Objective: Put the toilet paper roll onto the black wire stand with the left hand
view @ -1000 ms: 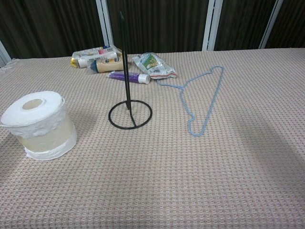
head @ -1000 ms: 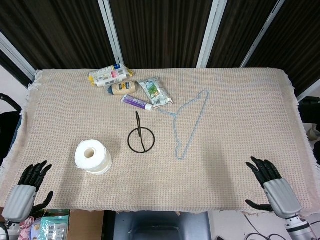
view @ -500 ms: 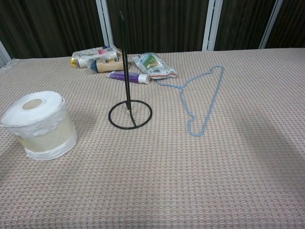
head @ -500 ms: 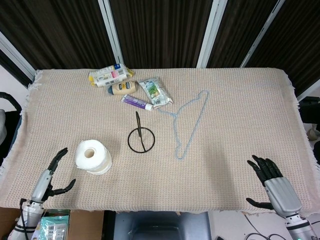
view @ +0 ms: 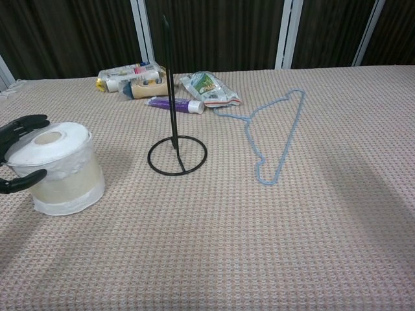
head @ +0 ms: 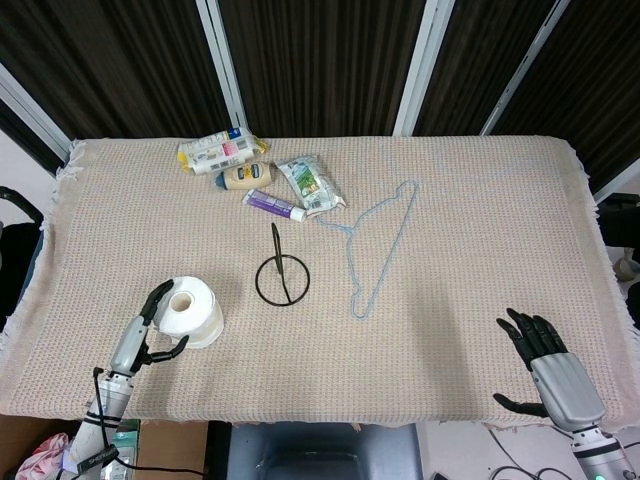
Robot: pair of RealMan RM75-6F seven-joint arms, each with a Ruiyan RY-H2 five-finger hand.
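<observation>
White toilet paper roll (head: pixel 188 311) stands on end, core hole up, near the front left of the worktop (head: pixel 480 230), which is covered with a beige woven cloth. Chest view shows a thin translucent wrapper around the roll's lower part (view: pixel 57 170); head view does not resolve this.

Left robot hand (head: pixel 150 328): at the roll's left flank, fingers spread and curved round it, one reaching past the upper rim, thumb low at the front. Head view gives the whole hand, forearm and cable. Chest view gives only dark fingertips (view: pixel 19 124) at the frame's left edge, one above the roll's top, one beside its lower side. Contact with the roll: the fingers are touching it. Roll sits flat on the cloth, not lifted.

Black wire stand (head: pixel 281 273), ring base with upright spike, is right of the roll, apart from it, spike bare. Chest view shows the spike's full height (view: pixel 170 103); from the head view it is foreshortened.

Pale blue wire clothes hanger (head: pixel 375 250) lies flat to the right of the stand.

Back of worktop, a cluster: purple tube (head: pixel 272 205), green-and-white pouch (head: pixel 312 184), cream bottle (head: pixel 246 177), yellow-and-white packet (head: pixel 218 152).

Right robot hand (head: pixel 545 365): front right corner, near the worktop edge, fingers splayed, holding nothing. Head view only; outside the chest frame.
</observation>
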